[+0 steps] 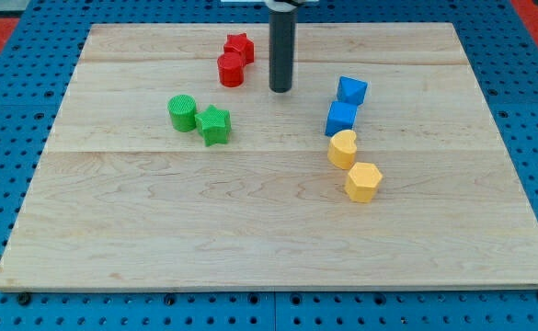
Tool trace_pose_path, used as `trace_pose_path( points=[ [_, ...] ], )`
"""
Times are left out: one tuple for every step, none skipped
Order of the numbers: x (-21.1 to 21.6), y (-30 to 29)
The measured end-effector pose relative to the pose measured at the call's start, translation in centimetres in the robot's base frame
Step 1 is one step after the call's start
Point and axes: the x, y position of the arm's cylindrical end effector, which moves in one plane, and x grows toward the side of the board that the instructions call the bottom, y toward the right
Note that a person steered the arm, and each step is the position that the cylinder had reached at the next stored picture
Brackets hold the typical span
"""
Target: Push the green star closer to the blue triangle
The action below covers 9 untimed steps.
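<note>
Meanwhile my tip (280, 89) stands apart from the green star (214, 124), pointing straight down.

Pale matt wooden board (278, 221), ridged plastic-looking green star (214, 125), dark smooth rod (280, 51)

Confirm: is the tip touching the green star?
No. My tip stands apart from the green star, nearer the red blocks.

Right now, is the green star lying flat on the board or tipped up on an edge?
Flat. The green star shows its star-shaped top face upward, right beside the green cylinder. My tip is apart, toward the view's top right.
</note>
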Motion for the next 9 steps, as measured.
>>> trace_pose_path(
  points=[
    [-1.6, 0.0],
    [-1.5, 0.1],
    [-1.5, -0.7],
    [-0.4, -1.2],
    [2.0, -1.2],
    [3.6, -1.5],
    [9.4, -1.5],
    [15.0, -7.6],
    [11.9, -12.6]
  ],
)
